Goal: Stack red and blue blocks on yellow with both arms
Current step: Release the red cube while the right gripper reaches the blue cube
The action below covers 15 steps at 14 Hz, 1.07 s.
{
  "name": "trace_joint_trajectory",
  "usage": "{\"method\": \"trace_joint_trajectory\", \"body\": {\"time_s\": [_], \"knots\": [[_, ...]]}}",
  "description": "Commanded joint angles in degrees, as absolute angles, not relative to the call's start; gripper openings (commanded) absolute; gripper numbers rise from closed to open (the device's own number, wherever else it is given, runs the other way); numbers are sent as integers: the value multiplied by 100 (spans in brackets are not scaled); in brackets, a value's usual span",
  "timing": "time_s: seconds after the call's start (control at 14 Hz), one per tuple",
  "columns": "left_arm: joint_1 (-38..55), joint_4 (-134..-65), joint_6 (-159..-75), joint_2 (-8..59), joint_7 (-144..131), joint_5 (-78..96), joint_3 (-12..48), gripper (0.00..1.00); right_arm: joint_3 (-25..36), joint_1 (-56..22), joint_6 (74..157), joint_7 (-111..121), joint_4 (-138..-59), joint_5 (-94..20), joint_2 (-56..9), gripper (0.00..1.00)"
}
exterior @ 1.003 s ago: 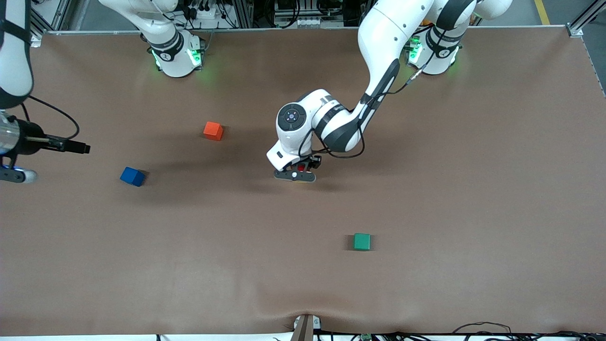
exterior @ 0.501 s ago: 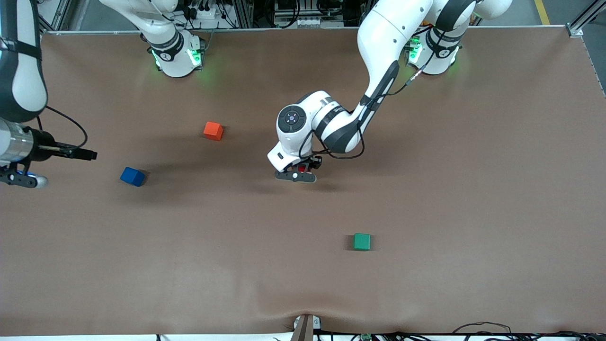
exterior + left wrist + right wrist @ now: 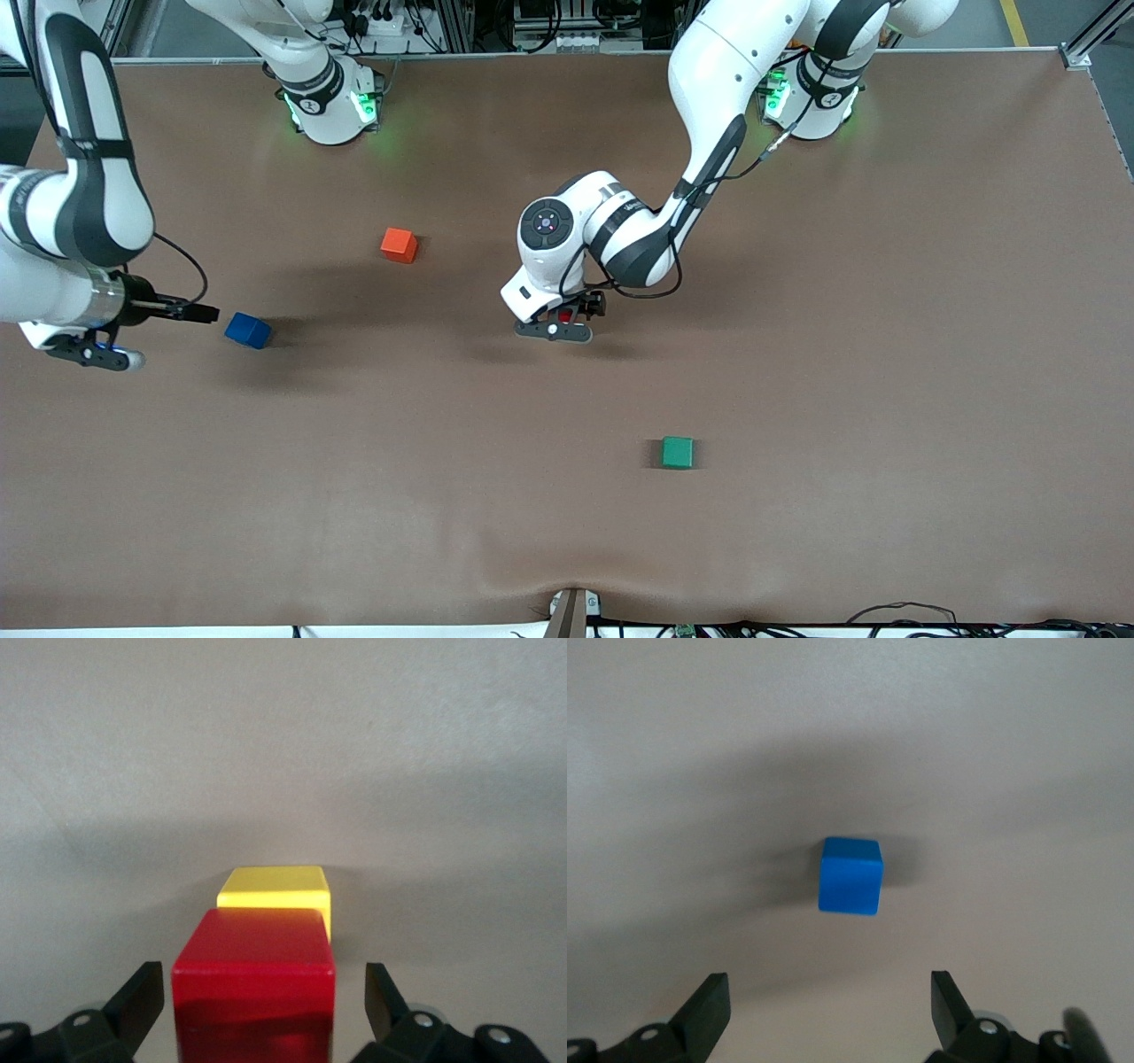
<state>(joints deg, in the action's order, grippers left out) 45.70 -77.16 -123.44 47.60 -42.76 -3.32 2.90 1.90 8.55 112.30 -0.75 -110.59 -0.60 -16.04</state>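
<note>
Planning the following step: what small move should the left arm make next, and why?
Probably lift the left claw straight up. Its fingers stand open, clear of the red block, which sits on the yellow block; rising vertically should avoid knocking the stack.

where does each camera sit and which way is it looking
Front view: high across the table, facing both arms' bases; shows both arms, orange-red cube, green cube.
Left wrist view: on the left wrist, looking down past the open left claw at the red block resting on the yellow cube.
Right wrist view: on the right wrist, looking down past the open right claw at the blue block.
Shared: the blue block appears in front and right wrist views.
</note>
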Motion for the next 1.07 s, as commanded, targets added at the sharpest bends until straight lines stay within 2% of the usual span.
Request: {"method": "trace_joint_trajectory", "body": {"time_s": [0.0,0.36,0.64,1.0], "knots": [[4623,-7611,-12226,4641,-4324,-413,263,100,106,1011,12082,193,-11494,-123,-1801,100],[4439,-7620,-11734,3966,-4333,-265,237,100,105,1072,12883,483,-11934,-123,-2030,100],[4158,-7629,-11120,3289,-4324,105,220,100,105,1046,13218,492,-12137,-474,-2197,100],[3105,-7646,-10241,2506,-4237,105,229,100,105,1133,13289,492,-12146,-536,-2408,100]]}}
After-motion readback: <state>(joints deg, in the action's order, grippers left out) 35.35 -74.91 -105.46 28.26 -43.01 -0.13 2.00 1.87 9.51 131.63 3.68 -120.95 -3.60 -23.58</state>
